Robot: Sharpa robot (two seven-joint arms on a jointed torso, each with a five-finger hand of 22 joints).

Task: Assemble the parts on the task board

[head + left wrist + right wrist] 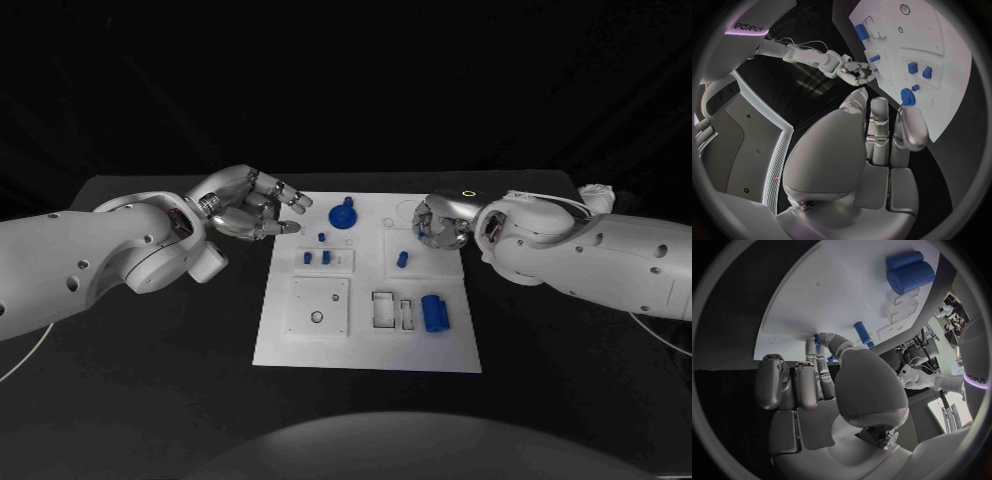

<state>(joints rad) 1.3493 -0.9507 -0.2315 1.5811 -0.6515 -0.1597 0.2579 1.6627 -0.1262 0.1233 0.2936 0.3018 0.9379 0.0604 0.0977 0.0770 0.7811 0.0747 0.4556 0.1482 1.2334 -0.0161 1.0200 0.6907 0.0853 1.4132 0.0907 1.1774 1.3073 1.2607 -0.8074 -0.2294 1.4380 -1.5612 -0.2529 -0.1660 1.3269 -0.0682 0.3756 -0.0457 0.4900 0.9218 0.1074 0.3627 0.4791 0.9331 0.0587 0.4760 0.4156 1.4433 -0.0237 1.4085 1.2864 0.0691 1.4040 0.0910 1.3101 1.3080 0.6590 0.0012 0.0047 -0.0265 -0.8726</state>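
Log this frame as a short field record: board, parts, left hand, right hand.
board: white task board lies flat in the middle of the black table
parts: blue round part at the far edge; two small blue blocks; blue peg; blue cylinders at the near right
left hand: left hand at the board's far left corner, fingers curled, holding nothing visible
right hand: right hand at the board's far right edge, fingers curled; contents unclear

Lab: black-draped table (173, 330), robot rig
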